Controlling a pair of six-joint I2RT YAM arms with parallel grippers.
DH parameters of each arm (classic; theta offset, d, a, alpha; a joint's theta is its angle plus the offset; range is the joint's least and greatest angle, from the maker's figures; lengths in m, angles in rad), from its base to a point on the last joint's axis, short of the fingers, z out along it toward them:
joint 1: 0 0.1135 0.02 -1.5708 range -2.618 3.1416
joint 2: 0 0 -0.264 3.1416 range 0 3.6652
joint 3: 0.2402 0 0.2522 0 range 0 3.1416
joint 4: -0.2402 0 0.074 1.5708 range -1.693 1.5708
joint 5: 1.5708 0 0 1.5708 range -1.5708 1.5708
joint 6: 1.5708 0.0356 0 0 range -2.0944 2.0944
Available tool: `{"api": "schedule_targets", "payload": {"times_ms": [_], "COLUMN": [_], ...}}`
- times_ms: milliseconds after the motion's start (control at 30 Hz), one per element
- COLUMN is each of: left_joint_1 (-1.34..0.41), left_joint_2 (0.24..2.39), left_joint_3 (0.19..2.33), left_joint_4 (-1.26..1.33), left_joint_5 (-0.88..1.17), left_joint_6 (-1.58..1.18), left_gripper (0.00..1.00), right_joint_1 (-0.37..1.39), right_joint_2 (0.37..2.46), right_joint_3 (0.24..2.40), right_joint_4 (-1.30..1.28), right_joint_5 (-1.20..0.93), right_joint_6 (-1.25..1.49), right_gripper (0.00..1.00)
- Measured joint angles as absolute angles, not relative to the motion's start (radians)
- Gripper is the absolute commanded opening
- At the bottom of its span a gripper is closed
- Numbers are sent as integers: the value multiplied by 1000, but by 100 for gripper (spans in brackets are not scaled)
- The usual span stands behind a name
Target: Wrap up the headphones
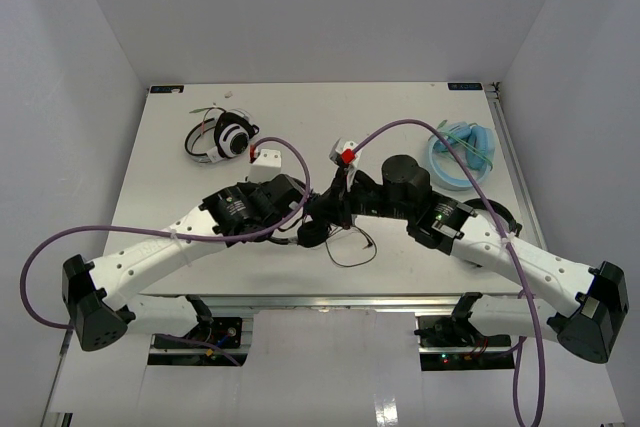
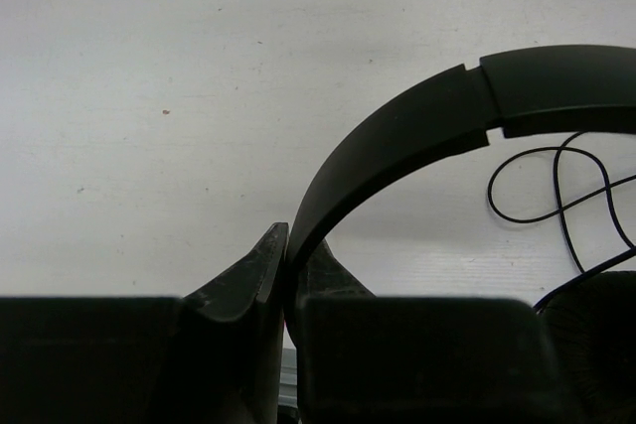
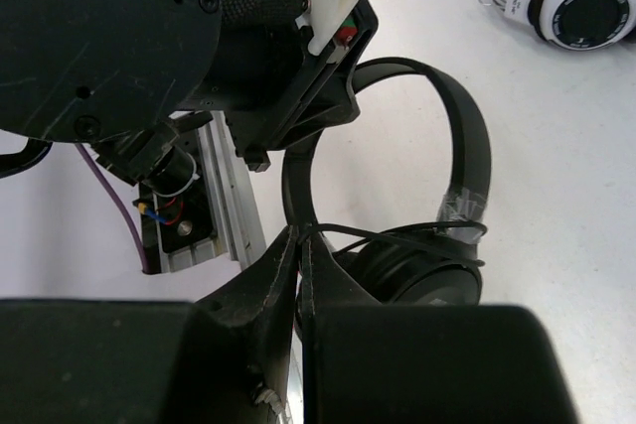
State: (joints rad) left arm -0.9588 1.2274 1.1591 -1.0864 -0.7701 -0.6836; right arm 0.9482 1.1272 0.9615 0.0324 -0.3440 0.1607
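The black headphones hang between my two grippers at the table's centre. Their thin cable lies in loose loops on the table just in front. My left gripper is shut on the black headband; the cable loops and part of an earcup show to its right. My right gripper is shut on the thin cable, which runs across the earcup to a taped spot on the headband. The left gripper holds one side of the band.
A white-and-black pair of headphones with green cable lies at the back left, also in the right wrist view. A pale blue coiled item lies at the back right. The table's front edge is near the arms' bases.
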Motion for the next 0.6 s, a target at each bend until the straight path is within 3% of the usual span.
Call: {"api": "schedule_targets", "payload": {"times_ms": [600], "left_joint_1": [-959], "left_joint_2": [1184], "left_joint_3": [1233], "left_joint_4": [-1109], "left_joint_5": [-759], "left_joint_6": [-775], "left_gripper": [0], "right_joint_1": [989], "right_joint_2": [1160], "right_joint_3": [943], "right_joint_4": [85], "right_joint_5": [-362], "right_joint_6": [213], "right_gripper": [8]}}
